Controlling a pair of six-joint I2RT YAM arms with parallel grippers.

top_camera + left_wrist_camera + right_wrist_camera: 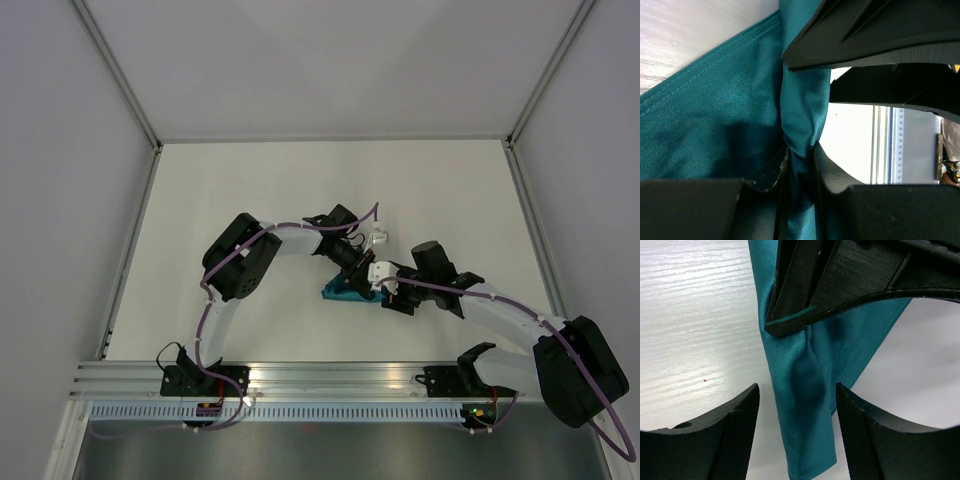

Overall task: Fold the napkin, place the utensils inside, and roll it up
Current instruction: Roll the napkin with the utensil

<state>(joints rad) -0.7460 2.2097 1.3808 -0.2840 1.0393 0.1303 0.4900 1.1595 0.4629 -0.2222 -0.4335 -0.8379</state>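
The teal napkin (pixel 343 293) lies bunched at the middle of the table, between both grippers. My left gripper (pixel 360 278) reaches it from the upper left. In the left wrist view this gripper (pixel 800 155) is shut on a narrow fold of the napkin (pixel 715 115). My right gripper (pixel 390 297) comes in from the right. In the right wrist view it (pixel 797 395) stands open, and a folded strip of napkin (pixel 810 390) runs down between its fingers without touching them. The left gripper's fingers (pixel 840 280) pinch the cloth just above. The utensils are out of view.
The white table (pixel 250 180) is bounded by grey walls at the back and both sides. An aluminium rail (pixel 330 378) runs along the near edge, where both arm bases are bolted. The right gripper's fingers (pixel 880 35) fill the top of the left wrist view.
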